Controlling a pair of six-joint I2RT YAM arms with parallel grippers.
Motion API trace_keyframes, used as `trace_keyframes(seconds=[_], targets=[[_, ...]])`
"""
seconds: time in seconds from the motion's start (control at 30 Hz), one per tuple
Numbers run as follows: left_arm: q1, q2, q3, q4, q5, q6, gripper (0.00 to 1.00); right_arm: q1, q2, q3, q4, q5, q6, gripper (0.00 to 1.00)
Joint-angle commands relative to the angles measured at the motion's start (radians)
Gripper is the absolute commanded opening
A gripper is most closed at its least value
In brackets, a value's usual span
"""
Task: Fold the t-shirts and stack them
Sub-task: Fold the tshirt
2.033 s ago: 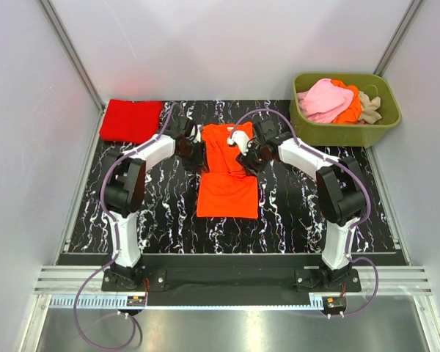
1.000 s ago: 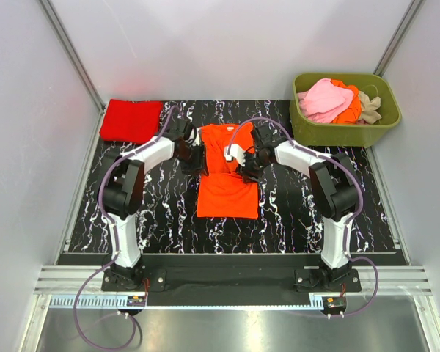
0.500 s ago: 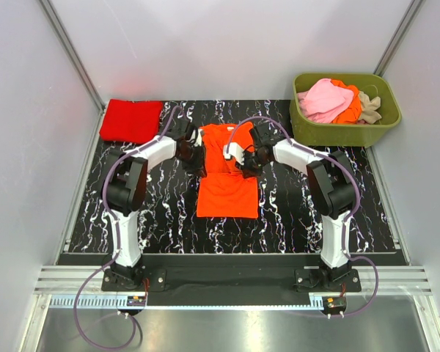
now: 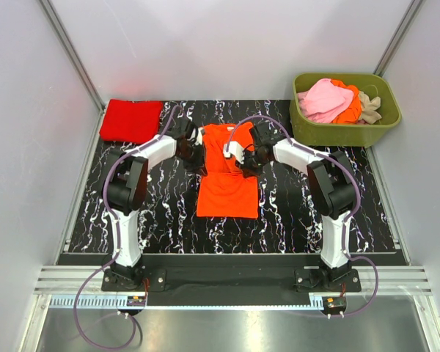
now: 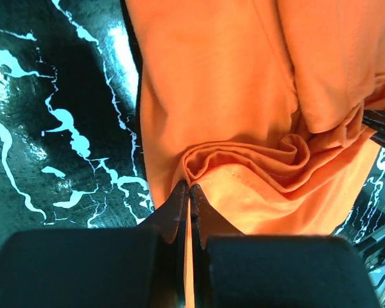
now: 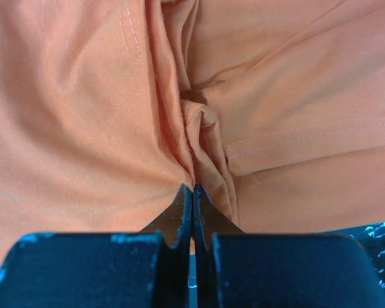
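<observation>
Black marbled bench [image 4: 161, 213] fills the floor of a white-walled cell. At its 10 o'clock corner a red t-shirt [image 4: 130, 119] lies folded flat, well apart from the work.

Next along, the left fingers [image 5: 187, 192] were apart a second ago. Now they are pressed together on a ruck of cloth at the left side edge of the orange t-shirt [image 4: 227, 192], about halfway down its length. That shirt lies part-folded at the bench's centre, collar end toward 12 o'clock and hem turned up to its middle. In the left wrist view the cloth bunches into small folds just ahead of the tips.

At the opposite edge the right fingers [image 6: 187, 196] have closed in the same second and now nip a pleat of the same shirt, with wrinkles drawn toward the tips.

At 2 o'clock the olive-green tub [image 4: 345, 130] holds a heap of pink, orange and beige shirts [image 4: 336, 101].

Both pinches look set, so this reach seems over. The likely next need is a release of both edges and then a fresh grip. Uneven pulls could skew the crease.
</observation>
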Motion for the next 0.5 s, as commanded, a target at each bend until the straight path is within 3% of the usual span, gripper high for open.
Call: trace_keyframes(seconds=[0.0, 0.47], targets=[[0.002, -0.066, 0.044, 0.028, 0.022, -0.017, 0.00, -0.002, -0.076, 0.030, 0.003, 0.027, 0.021, 0.00], [0.004, -0.107, 0.048, 0.030, -0.072, -0.049, 0.00, -0.003, -0.099, 0.058, -0.015, 0.069, 0.038, 0.00]])
